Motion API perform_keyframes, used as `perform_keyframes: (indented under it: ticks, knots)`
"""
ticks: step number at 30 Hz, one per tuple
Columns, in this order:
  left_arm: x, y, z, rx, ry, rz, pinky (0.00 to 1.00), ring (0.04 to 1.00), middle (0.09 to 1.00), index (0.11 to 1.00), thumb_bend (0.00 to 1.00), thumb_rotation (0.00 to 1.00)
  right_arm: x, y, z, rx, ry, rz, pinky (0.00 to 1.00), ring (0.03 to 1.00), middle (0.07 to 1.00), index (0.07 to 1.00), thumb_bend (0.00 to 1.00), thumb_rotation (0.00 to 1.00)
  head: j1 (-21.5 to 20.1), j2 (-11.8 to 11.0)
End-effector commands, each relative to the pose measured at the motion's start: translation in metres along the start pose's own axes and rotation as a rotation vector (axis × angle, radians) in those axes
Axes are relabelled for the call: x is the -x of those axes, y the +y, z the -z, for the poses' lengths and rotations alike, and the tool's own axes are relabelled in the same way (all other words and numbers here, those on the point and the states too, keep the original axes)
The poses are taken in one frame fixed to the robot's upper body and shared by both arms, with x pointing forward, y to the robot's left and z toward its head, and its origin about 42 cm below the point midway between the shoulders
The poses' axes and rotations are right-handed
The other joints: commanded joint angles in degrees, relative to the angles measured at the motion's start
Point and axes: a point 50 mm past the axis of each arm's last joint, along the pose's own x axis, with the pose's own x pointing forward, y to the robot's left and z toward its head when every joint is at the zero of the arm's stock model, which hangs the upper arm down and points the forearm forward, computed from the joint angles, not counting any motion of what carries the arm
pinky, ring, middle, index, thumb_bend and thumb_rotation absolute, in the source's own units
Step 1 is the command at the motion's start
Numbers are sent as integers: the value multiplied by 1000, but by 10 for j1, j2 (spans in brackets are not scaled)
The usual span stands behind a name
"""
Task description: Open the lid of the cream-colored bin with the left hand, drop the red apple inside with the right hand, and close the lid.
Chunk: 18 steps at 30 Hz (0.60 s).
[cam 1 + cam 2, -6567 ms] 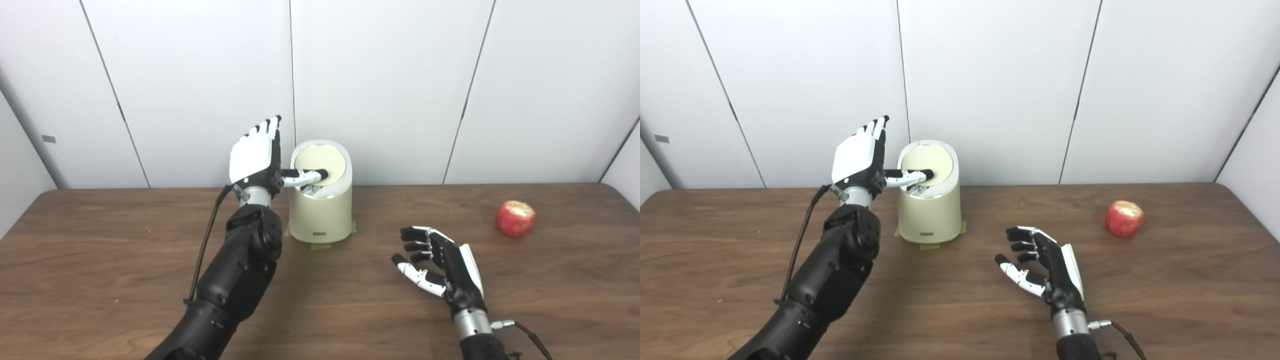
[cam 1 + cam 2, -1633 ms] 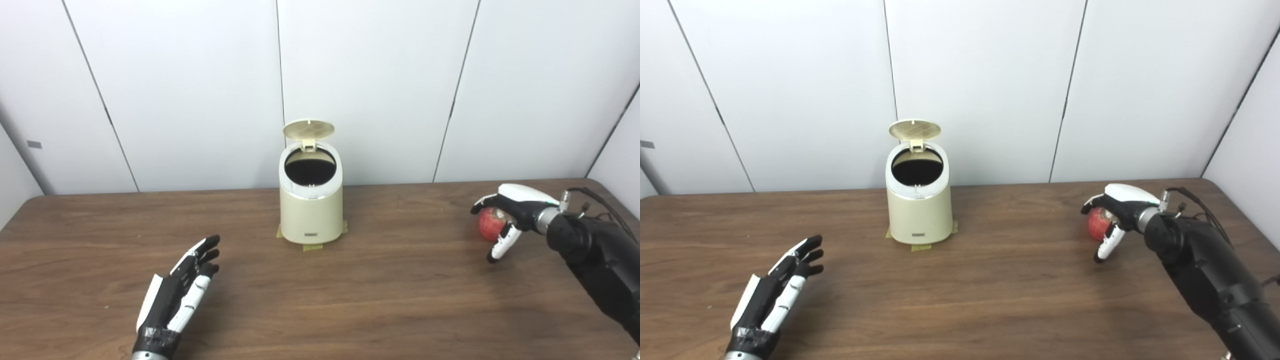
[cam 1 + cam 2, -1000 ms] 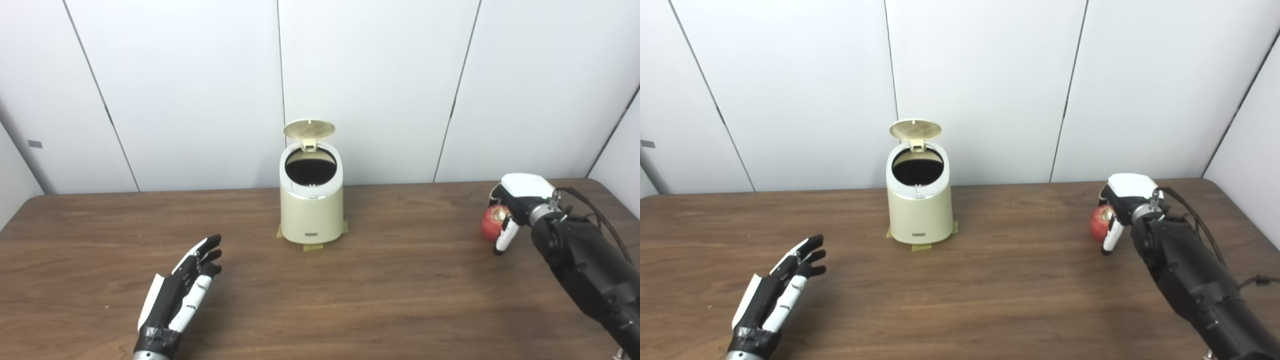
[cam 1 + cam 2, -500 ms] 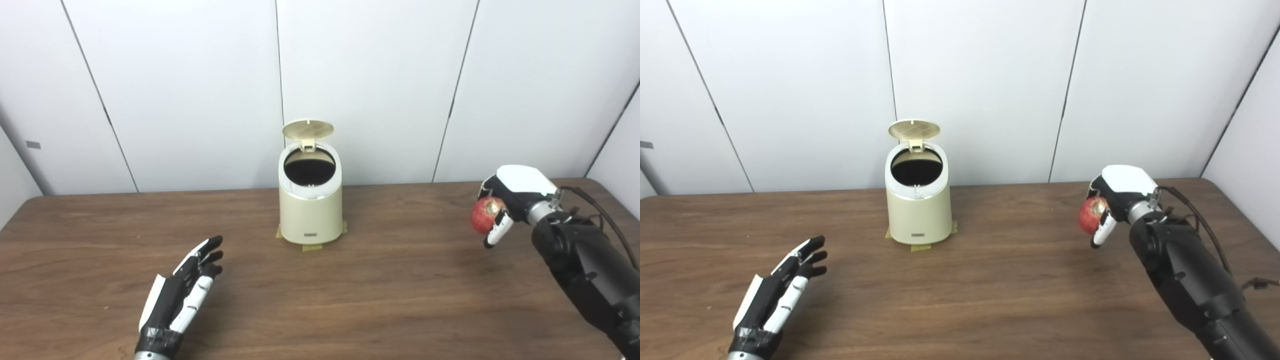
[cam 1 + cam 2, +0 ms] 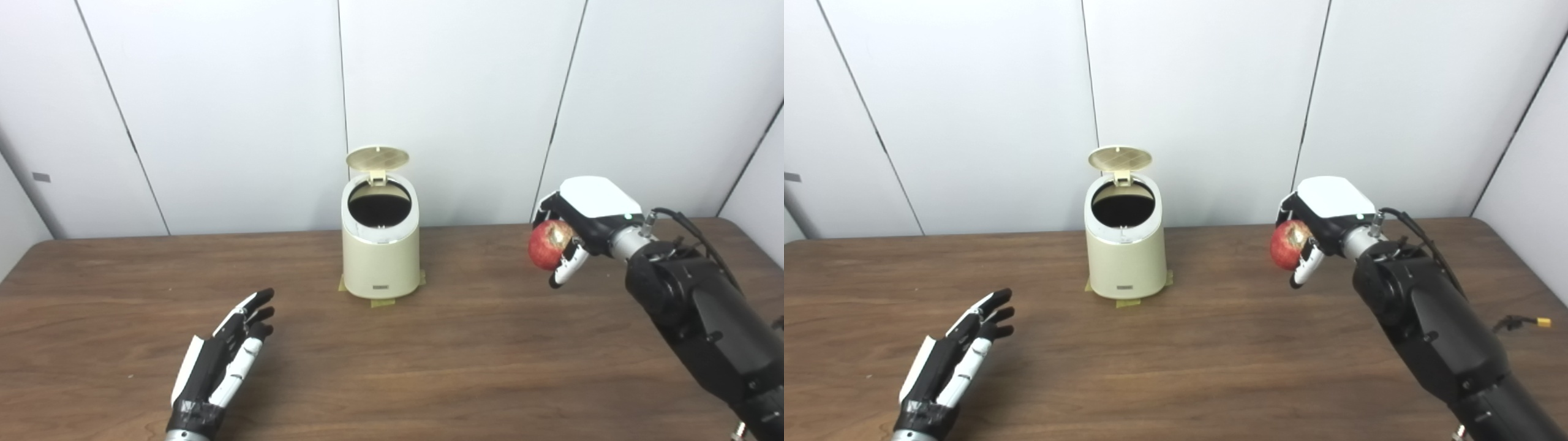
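Note:
The cream-colored bin (image 5: 381, 257) stands at the back middle of the table on strips of tape, its round lid (image 5: 377, 158) tipped up and back so the dark inside shows. My right hand (image 5: 582, 214) is shut on the red apple (image 5: 547, 245), held in the air well to the right of the bin and a little below its rim. My left hand (image 5: 223, 358) rests low over the table at the front left, partly open, fingers slightly curled and holding nothing.
The brown wooden table (image 5: 429, 355) runs across the whole view, with white wall panels close behind the bin. A cable (image 5: 1522, 321) trails from my right arm over the table's right side.
My right hand closed on the apple, lifted it off the table and carried it up and left toward the bin. The left hand has moved away from the bin to the front left, and the lid, shut before, is now open.

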Motion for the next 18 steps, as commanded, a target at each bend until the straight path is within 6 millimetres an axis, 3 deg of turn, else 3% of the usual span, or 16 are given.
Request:
perform_keyframes:
  ticks: [1,3,6,8,11,15,17,18]
  knots:
    - [-10,3,-7,-16,-61,-8,835,884,922,877,495,801,-3,-44,-17,0,-57,150,242,332,435,478,532,0,0,0]
    - [-10,2,-7,-5,-58,-17,834,880,911,871,482,807,-1,-51,-33,-21,-113,204,233,324,428,478,531,0,1,-2]
    - [-9,1,-5,7,-54,-31,833,878,903,870,464,813,1,-63,-59,-27,-167,235,285,396,519,460,523,0,1,-3]
    - [-9,0,-4,18,-55,-45,829,870,898,878,454,819,3,-71,-74,-24,-195,243,296,390,539,459,520,0,2,-3]
    - [-9,-2,-4,59,-65,-77,830,858,886,894,434,815,2,-81,-96,-24,-241,275,286,400,484,491,520,0,4,-3]
    - [-8,-5,-3,87,-71,-111,870,902,919,928,295,935,-6,-87,-124,-53,-275,301,280,434,518,467,518,0,10,-5]
    - [-8,-6,-3,84,-77,-118,893,922,939,949,247,975,-11,-87,-130,-42,-301,309,260,402,504,472,518,0,11,-5]
    - [-8,-6,-3,84,-77,-121,902,929,946,956,243,990,-14,-86,-133,-44,-307,310,309,407,506,471,519,0,12,-5]
